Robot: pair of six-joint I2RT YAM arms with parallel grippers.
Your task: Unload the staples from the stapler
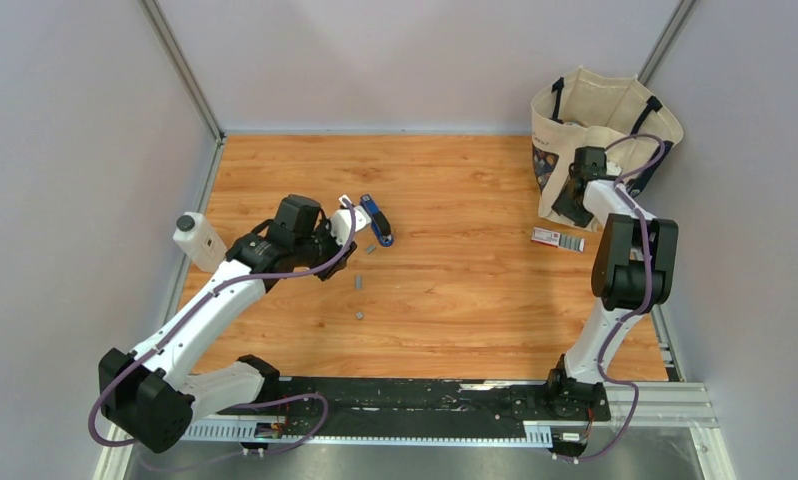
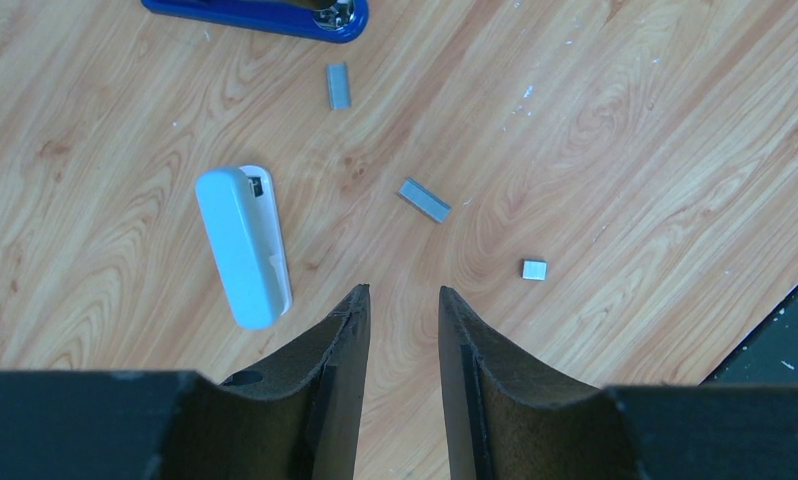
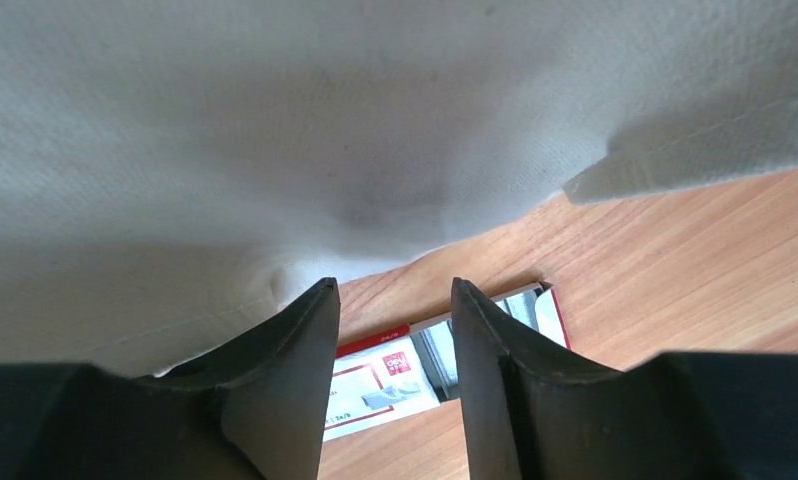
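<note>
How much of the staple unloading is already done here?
Mostly done, it seems: three bits of the staples lie on the table, apart from the stapler. In hand: nothing; the left gripper and the right gripper are open and empty. Left: whether staples remain inside cannot be seen.

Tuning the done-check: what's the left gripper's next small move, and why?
Probably pull the left gripper back toward its base. It is open and empty, three staple pieces lie loose on the table, and the blue stapler lies apart from them. Whether more remain inside is not visible.
</note>
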